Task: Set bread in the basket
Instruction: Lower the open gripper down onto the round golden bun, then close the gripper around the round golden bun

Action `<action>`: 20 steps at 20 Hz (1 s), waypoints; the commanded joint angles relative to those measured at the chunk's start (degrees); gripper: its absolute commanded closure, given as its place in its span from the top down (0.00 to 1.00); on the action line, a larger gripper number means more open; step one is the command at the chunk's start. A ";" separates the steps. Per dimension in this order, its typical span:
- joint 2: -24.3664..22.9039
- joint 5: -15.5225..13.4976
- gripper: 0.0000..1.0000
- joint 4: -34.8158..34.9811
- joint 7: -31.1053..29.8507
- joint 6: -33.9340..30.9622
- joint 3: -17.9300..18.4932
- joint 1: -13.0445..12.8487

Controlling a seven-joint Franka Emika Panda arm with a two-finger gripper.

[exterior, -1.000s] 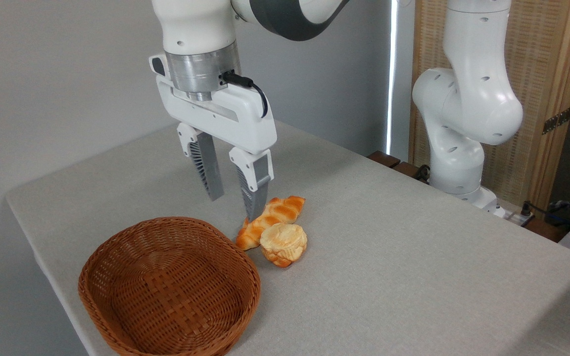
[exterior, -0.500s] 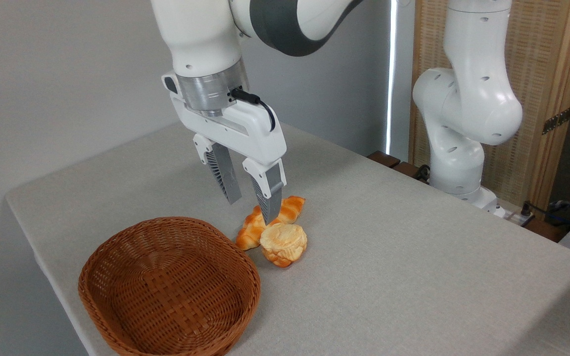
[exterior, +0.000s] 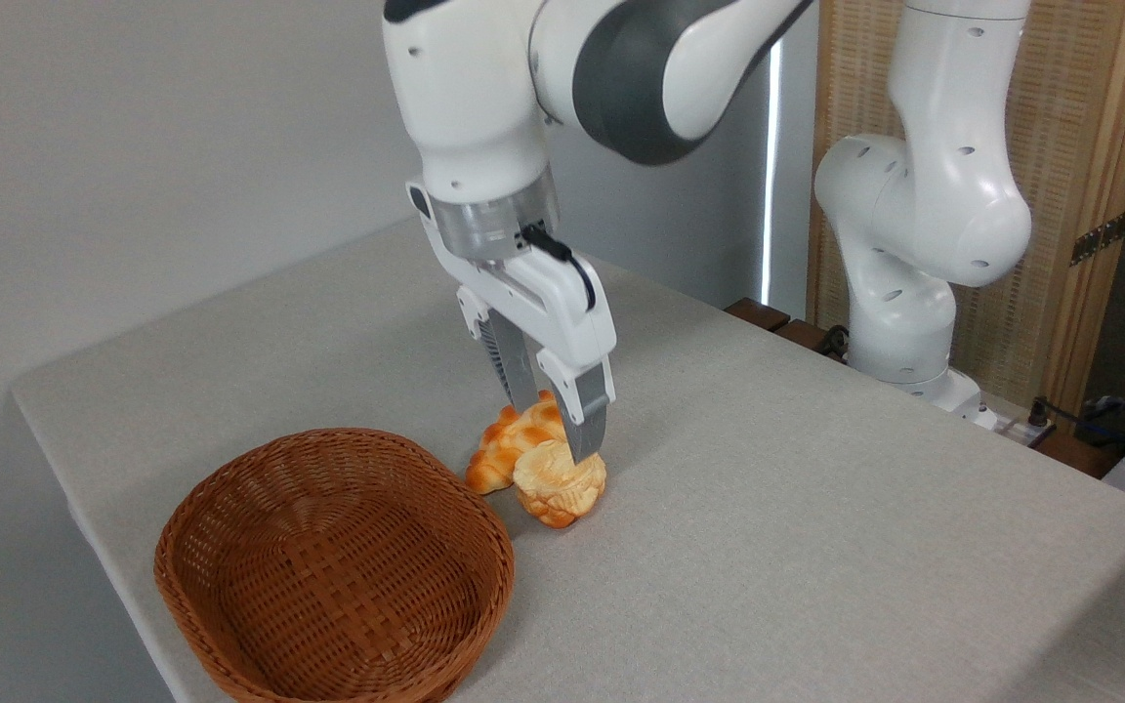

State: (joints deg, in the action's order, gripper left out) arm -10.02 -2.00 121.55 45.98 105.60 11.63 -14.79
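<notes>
The small knobbly cream-topped bun (exterior: pixel 557 485) lies on the grey table (exterior: pixel 816 508), at two o'clock from the oval reddish-brown wicker basket (exterior: pixel 333 571). The white gripper (exterior: pixel 559 427) hangs over it, jaws apart, possibly touching the orange braided loaf (exterior: pixel 509 446) behind.

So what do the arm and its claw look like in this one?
Glossy white arm with dark grey joint bands and a silver wrist ring. The claw has a white body, two grey ribbed fingers, and a black cable plugged in beside the wrist.
</notes>
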 commanded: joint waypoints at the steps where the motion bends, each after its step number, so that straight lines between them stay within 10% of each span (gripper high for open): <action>1: -1.85 -0.29 1.00 4.48 1.39 5.23 0.59 -0.50; 20: 0.61 -0.37 1.00 7.03 3.67 7.43 0.15 -0.76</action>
State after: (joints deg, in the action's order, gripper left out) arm -9.52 -2.00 127.92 48.74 111.27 11.54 -15.32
